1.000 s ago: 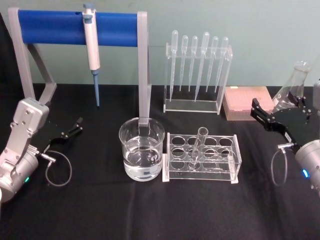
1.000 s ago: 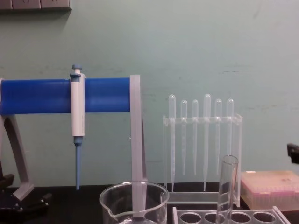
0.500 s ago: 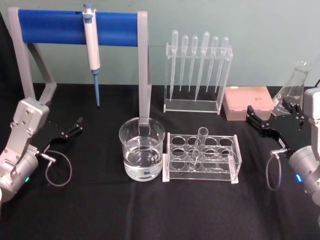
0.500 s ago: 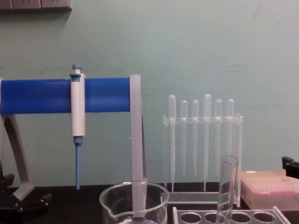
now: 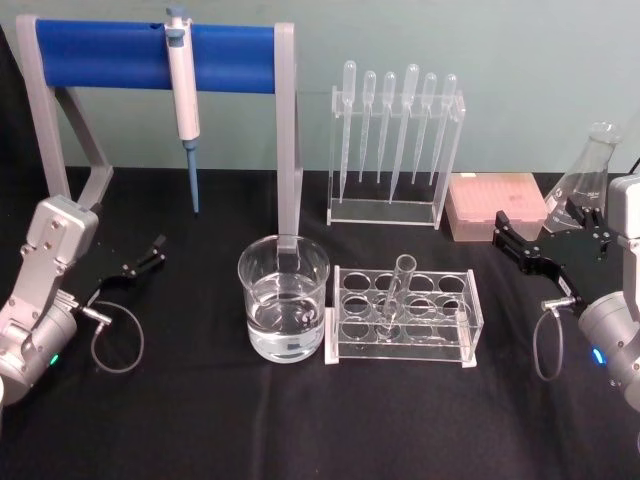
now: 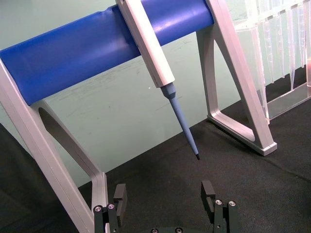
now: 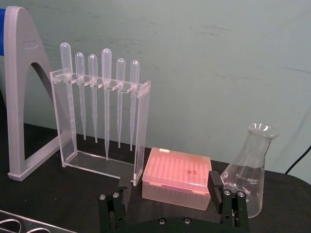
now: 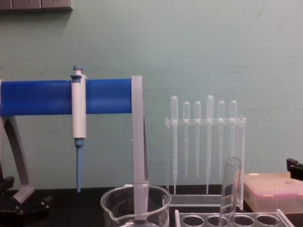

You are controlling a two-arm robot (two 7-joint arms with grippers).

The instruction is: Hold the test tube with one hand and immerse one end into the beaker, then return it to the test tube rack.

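- The test tube (image 5: 396,295) stands upright in a clear rack (image 5: 404,315), leaning a little, its rim well above the rack's top plate. The beaker (image 5: 284,298), partly filled with water, sits just beside the rack on its left, nearly touching it.
- The right gripper (image 5: 550,240) hangs to the right of the rack, well apart from it, jaws spread wide and holding nothing. It is the likelier arm to take the tube.
- The left gripper (image 5: 140,262) rests far to the left of the rack, beyond the beaker, jaws also spread and empty.
- Risk: smooth glass can slip in hard fingers. A weak squeeze drops the tube; a hard one may crack it.
- Risk: the tube leans in its hole, so a lift that is not straight up could drag the rack or tip it toward the beaker.
- Risk: a flask (image 5: 583,182) and a pink box (image 5: 495,206) stand behind and right of the rack, close to the right gripper; a wide swing could knock them.
- Risk: coming down off-centre, the tube may strike the beaker's rim and spill water.
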